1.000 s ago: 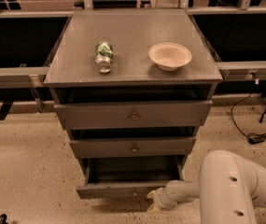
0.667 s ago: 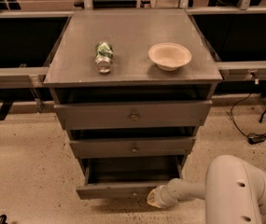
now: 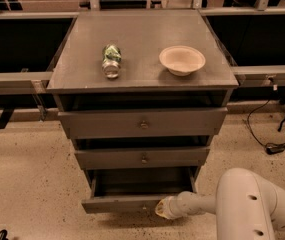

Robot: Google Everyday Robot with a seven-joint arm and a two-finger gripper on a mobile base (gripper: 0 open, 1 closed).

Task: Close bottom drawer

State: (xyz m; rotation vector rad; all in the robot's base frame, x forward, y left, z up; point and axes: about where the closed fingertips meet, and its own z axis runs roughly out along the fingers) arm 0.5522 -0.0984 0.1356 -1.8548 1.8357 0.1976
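Evidently at the push-in step, with the bottom drawer [image 3: 132, 203] pulled out at the foot of the grey cabinet [image 3: 142, 29] and the gripper [image 3: 164, 207] low at the right part of its front panel, seemingly touching it, how far spread impossible to make out. Calls next for a steady, level shove straight back until that panel sits flush with the cabinet face. Reaches in from the right, forearm [image 3: 197, 203] slanting steeply down toward the floor [image 3: 27, 174].
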